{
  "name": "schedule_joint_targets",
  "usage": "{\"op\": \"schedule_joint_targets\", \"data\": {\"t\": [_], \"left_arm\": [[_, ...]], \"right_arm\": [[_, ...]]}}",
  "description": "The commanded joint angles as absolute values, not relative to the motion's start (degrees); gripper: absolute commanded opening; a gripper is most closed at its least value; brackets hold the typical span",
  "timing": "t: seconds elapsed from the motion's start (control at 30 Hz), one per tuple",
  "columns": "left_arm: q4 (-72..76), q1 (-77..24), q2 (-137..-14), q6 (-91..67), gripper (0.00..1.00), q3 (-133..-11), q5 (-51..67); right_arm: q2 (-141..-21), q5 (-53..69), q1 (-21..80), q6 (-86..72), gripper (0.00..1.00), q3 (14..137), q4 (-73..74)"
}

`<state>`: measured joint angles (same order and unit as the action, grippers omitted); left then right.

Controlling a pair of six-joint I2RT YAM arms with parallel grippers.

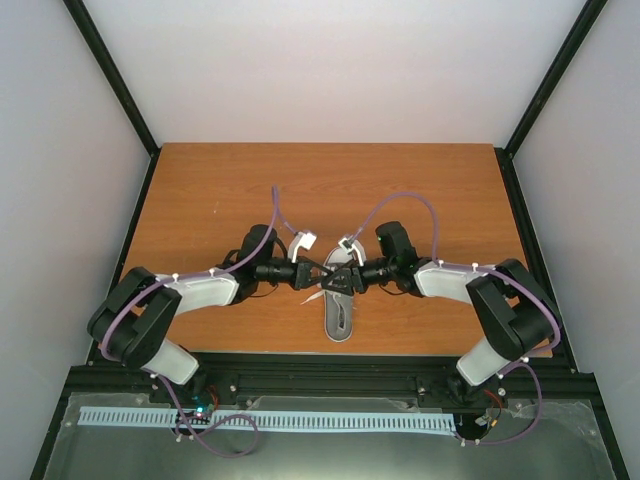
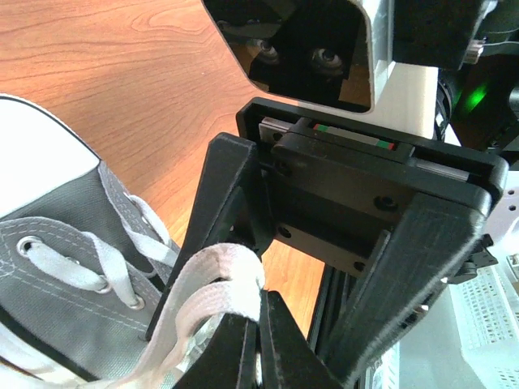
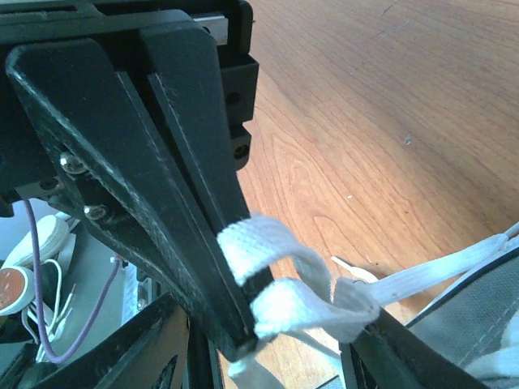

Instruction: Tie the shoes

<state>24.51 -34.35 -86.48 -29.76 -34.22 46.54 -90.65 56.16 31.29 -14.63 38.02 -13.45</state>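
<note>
Left gripper (image 2: 261, 318): fingers pressed together, pinching a folded loop of the white lace (image 2: 212, 279) just above the sneaker (image 2: 57, 292). Opposite it, on the sneaker's other side, the right gripper (image 3: 268, 318) points toward the left one with its jaws spread. Its two fingers stand either side of the left fingertips and the pinched loop. Whether either of these fingers touches the lace cannot be told. From the loop the lace runs in more than one strand, one across to the sneaker and others hanging down below the fingertips. The sneaker, grey canvas with a white toe cap (image 2: 40, 154), stands sole down on the wooden table (image 1: 200, 200), directly beneath the point where the two grippers meet and between the two arms. Crossed lacing passes through metal eyelets (image 2: 31, 245) along the sneaker's upper, just beside the left gripper's closed fingers.
</note>
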Motion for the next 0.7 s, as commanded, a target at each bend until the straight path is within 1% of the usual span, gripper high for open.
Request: {"op": "schedule_joint_targets", "data": {"t": [0.0,0.17,0.33,0.5,0.67], "left_arm": [[21.8,-34.0,-84.2,-27.1,0.01,-35.2,48.7],[19.5,-33.9,-82.9,-26.5,0.01,-35.2,47.3],[18.5,-33.8,-83.0,-27.5,0.01,-35.6,45.9],[19.2,-33.8,-84.5,-28.4,0.01,-36.4,47.1],[20.3,-33.9,-85.7,-29.4,0.01,-36.8,47.3]], "right_arm": [[-91.7,52.5,31.6,-14.7,0.49,37.0,-16.8],[-91.1,49.7,31.6,-15.0,0.41,36.0,-17.8],[-88.8,44.9,31.6,-14.9,0.29,34.7,-17.6],[-86.0,41.1,31.9,-13.9,0.28,33.8,-16.6],[-87.3,41.0,33.8,-13.1,0.30,34.3,-16.4]]}}
